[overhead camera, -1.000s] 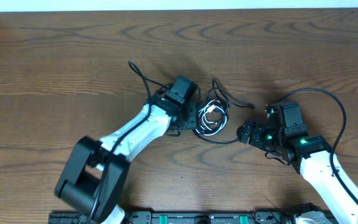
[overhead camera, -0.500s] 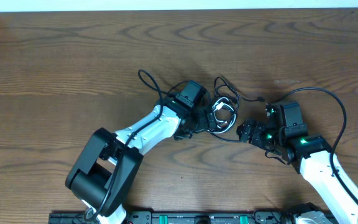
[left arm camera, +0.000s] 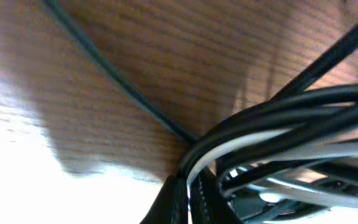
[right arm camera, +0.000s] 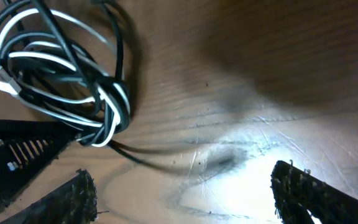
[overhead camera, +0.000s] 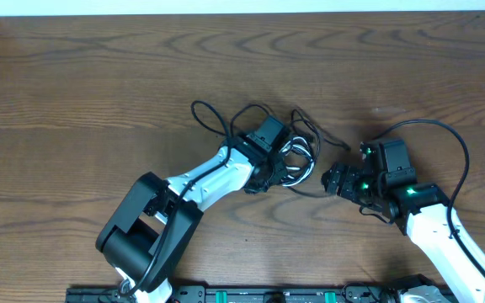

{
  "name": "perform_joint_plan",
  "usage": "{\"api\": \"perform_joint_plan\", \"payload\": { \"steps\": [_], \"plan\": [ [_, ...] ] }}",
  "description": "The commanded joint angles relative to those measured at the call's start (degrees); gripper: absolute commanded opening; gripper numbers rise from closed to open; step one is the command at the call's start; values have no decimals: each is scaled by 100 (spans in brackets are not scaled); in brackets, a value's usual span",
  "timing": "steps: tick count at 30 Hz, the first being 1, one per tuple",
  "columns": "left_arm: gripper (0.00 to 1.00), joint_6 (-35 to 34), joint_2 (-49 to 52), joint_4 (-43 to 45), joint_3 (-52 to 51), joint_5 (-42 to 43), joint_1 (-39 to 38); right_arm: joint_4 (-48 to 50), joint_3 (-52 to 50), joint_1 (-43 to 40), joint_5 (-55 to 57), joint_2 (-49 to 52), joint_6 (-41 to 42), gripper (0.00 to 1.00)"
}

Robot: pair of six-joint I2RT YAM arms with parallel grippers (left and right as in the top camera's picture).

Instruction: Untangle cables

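Left hand (left arm camera: 190,198) is clenched, apparently on the cables (right arm camera: 61,87). The open right hand (overhead camera: 333,179) sits just right of them, one black length trailing toward it.

Dark wood-grain table (overhead camera: 74,101), bare surface

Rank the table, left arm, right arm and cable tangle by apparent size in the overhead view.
Table
left arm
right arm (close to the left, whose raised elbow nears the camera, so unsure)
cable tangle, clearly smallest
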Motion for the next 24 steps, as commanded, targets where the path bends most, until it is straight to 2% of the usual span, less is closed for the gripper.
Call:
{"api": "perform_joint_plan", "payload": {
  "steps": [1, 4, 5, 6, 9, 14, 20, 24],
  "plan": [
    [7, 1032, -81, -385, -83, -568, 122, -22, 4, 9, -175, 17, -216, 88],
    [7, 1344, -382, -638, -79, -511, 197, 33, 2, 9, -446, 17, -522, 85],
    [8, 1344, -501, -654, -79, -411, 214, 55, 4, 9, -529, 17, -514, 82],
    [8, 1368, -723, -595, -79, -136, 219, 87, 4, 9, -566, 17, -271, 74],
    [7, 1611, -1005, -396, -79, 378, 219, 118, 4, 9, -573, 17, 114, 66],
    [7, 1659, -1390, -146, -79, 1023, 221, 269, 2, 13, -1025, 17, 76, 51],
    [8, 1661, -1443, 188, -79, 1851, 221, 389, 2, 13, -1032, 24, 68, 51],
    [7, 1661, -1443, 800, -79, 2903, 221, 424, 0, 13, -1012, 28, 278, 51]
  ]
}}
